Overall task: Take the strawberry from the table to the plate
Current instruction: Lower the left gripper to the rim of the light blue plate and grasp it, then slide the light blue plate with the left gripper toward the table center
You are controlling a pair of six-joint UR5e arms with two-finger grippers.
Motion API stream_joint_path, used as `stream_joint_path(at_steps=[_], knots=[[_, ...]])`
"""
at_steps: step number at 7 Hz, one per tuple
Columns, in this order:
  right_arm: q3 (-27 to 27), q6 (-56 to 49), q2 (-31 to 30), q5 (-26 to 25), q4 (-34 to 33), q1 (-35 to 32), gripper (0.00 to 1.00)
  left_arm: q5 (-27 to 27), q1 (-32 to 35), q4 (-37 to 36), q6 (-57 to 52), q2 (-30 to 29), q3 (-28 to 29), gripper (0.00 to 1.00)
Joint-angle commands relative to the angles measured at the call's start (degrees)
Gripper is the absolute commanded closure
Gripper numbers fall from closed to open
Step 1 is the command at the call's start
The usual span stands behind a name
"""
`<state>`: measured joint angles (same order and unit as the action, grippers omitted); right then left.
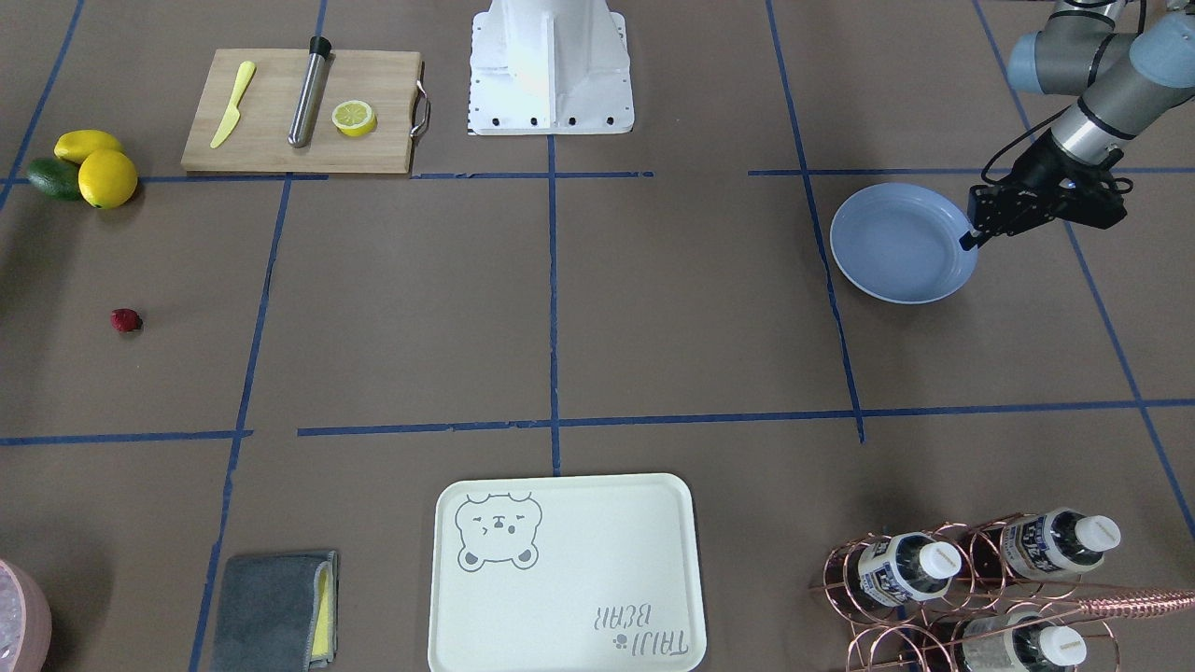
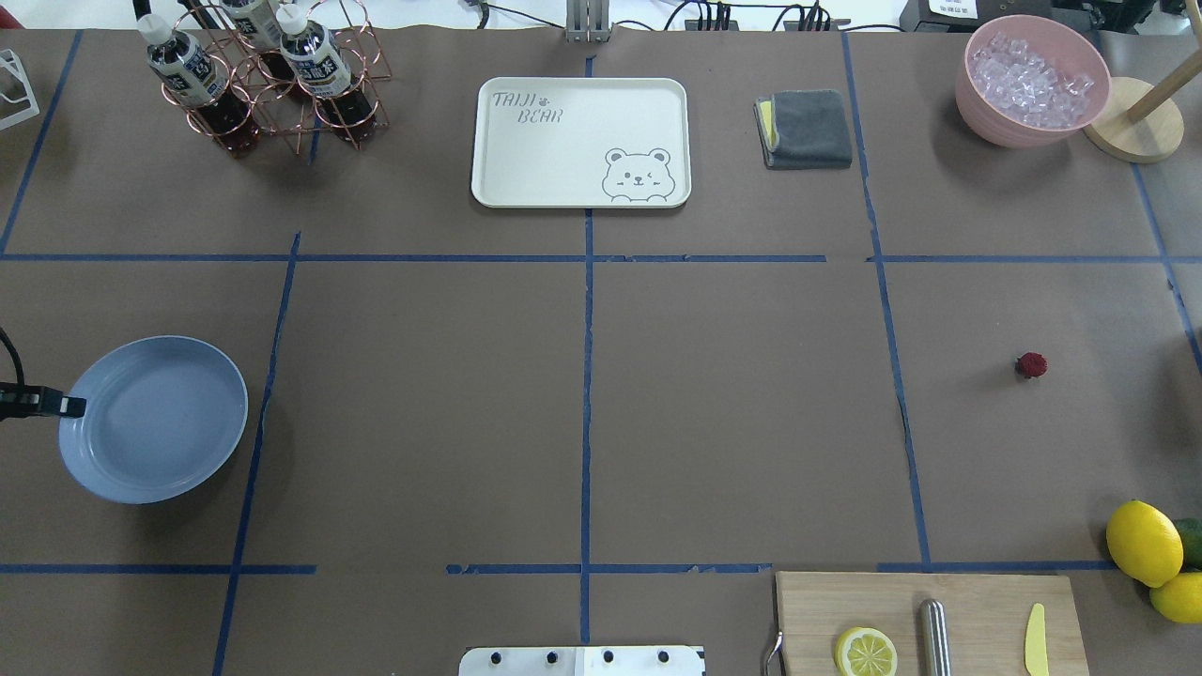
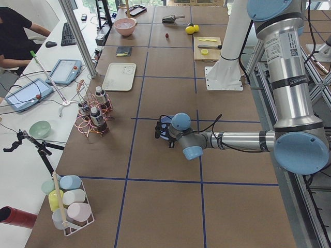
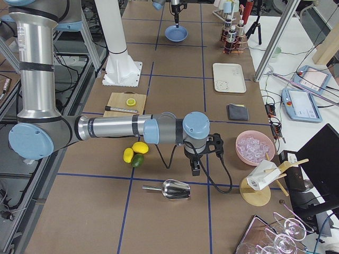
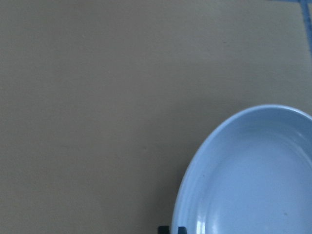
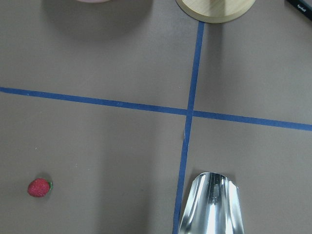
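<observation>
Lying on the bare brown paper of the table (image 2: 732, 394), the strawberry (image 2: 1031, 365) sits on the robot's right side, in the open between the lemons (image 2: 1143, 543) and the pink bowl of ice (image 2: 1033, 80), touching neither. It is nearly round, so its long axis is slight. That axis runs roughly along the length of the table, and the green leafy end points away from the table's middle. In the right wrist view the strawberry shows at lower left with its green end to the right, and a metal scoop (image 6: 209, 204) lies well apart from it beyond a blue tape line.

The plate (image 2: 155, 418) stands far off on the robot's left side, and nothing lies in it. The left gripper (image 2: 70, 406) reaches in at the plate's outer rim, tilted down. In its wrist view the two dark fingertips (image 5: 164, 229) sit close together with only a thin gap, right at the rim. They are clamped on the rim.

The right gripper (image 4: 195, 169) hangs over the table near the scoop. It shows only in the side view, and it is wide open.

The cream tray (image 2: 580, 141) carries a bear drawing and the words "TAIJI BEAR". The bottles (image 2: 315, 56) in the wire rack have labels too small to read.
</observation>
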<state>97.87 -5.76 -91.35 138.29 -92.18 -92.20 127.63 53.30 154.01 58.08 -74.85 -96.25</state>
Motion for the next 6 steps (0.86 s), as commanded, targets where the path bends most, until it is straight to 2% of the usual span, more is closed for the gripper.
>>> stream_joint_path(at_steps=[1, 2, 3, 4, 6], knots=[[0.0, 0.3, 0.6, -0.2, 0.2, 0.3, 0.00, 6.2, 5.1, -7.2, 0.1, -1.5, -5.0, 1.00], [-1.0, 0.6, 0.7, -0.6, 0.2, 0.5, 0.00, 5.5, 6.3, -15.5, 0.5, -6.2, -8.0, 1.00], [-1.3, 0.7, 1.1, -0.9, 2.3, 0.7, 0.00, 3.9, 6.4, -19.2, 1.7, -10.9, -8.2, 1.00], [-1.6, 3.4, 1.2, -0.9, 2.5, 1.5, 0.00, 0.3, 5.5, -21.5, 7.3, -15.5, -7.7, 1.00], [-1.5, 7.7, 2.1, -0.9, 2.6, 3.3, 0.00, -6.9, -3.4, -25.0, 20.3, -22.5, -8.3, 1.00]])
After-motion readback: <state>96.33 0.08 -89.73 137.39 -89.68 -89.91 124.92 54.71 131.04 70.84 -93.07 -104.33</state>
